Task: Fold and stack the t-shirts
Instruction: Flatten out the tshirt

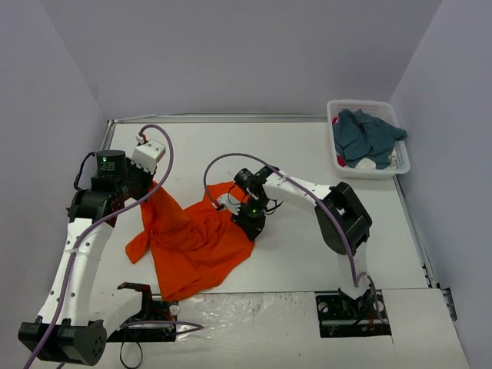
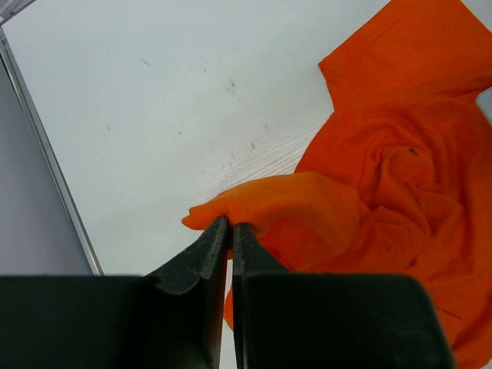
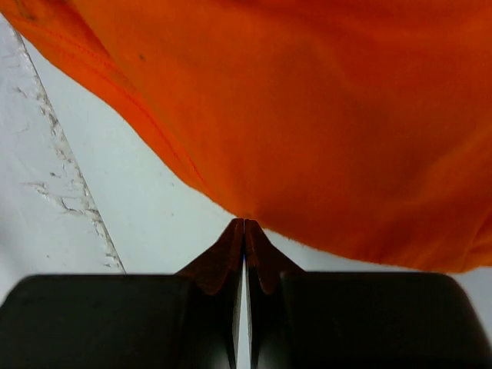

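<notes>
The orange t-shirt (image 1: 192, 242) lies crumpled on the white table, left of the middle. Its upper left corner is lifted to my left gripper (image 1: 157, 187). In the left wrist view that gripper (image 2: 229, 224) is shut on a fold of the orange cloth (image 2: 292, 204), and the rest of the shirt spreads out to the right. My right gripper (image 1: 248, 226) is at the shirt's right edge. Seen from the right wrist, its jaws (image 3: 244, 224) are shut, pinching the hem of the orange cloth (image 3: 307, 115), which fills the view above the tips. The teal-blue t-shirt (image 1: 365, 137) lies bunched in the basket.
A white lattice basket (image 1: 358, 103) stands at the back right corner. A metal rail (image 2: 46, 154) runs along the table's left edge, with grey walls around. A crinkled clear sheet (image 1: 231, 307) covers the near edge between the arm bases.
</notes>
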`<state>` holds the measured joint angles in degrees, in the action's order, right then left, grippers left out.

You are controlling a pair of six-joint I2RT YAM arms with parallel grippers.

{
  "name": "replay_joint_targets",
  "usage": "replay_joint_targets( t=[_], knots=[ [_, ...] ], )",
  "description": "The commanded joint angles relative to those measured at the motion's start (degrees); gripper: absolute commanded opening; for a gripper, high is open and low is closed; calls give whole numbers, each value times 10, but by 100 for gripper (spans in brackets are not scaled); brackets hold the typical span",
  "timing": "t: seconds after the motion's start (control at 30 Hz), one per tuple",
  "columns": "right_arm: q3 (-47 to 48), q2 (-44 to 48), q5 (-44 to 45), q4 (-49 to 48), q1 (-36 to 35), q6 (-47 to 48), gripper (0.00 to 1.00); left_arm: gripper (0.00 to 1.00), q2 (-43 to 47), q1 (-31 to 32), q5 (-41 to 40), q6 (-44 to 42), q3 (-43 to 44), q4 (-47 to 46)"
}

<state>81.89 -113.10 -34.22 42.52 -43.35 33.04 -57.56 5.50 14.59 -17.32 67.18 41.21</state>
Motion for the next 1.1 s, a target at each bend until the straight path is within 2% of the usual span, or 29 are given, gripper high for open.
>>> replay_joint_targets(
  t=[0.0, 0.2, 0.37, 0.5, 0.63, 0.7, 0.8, 0.93, 1.07],
  knots=[
    [38, -18, -22, -2, -15, -2, 0, 2, 15, -4, -13, 8, -5, -17],
    [29, -71, -9, -19, -29, -1, 0, 2, 22, -8, -14, 9, -16, -18],
    [2, -98, 40, -40, -19, -8, 0, 2, 28, -8, -16, 6, -25, -17],
    [-11, -95, 72, -40, 34, -8, 0, 2, 29, -8, -18, 3, -25, -17],
    [-2, -82, 135, -39, 140, 2, 0, 2, 29, -8, -12, 3, -26, -16],
    [27, -84, 150, -36, 188, 8, 0, 2, 31, -8, -2, 4, -28, -16],
    [83, -100, 159, -33, 219, 11, 0, 2, 32, -8, 7, 5, -30, -15],
    [171, -143, 170, -30, 229, 18, 0, 2, 32, -8, 28, 7, -38, -13],
    [268, -175, 177, -30, 230, -16, 0, 2, 31, -8, 46, 11, -43, -13]
  ],
)
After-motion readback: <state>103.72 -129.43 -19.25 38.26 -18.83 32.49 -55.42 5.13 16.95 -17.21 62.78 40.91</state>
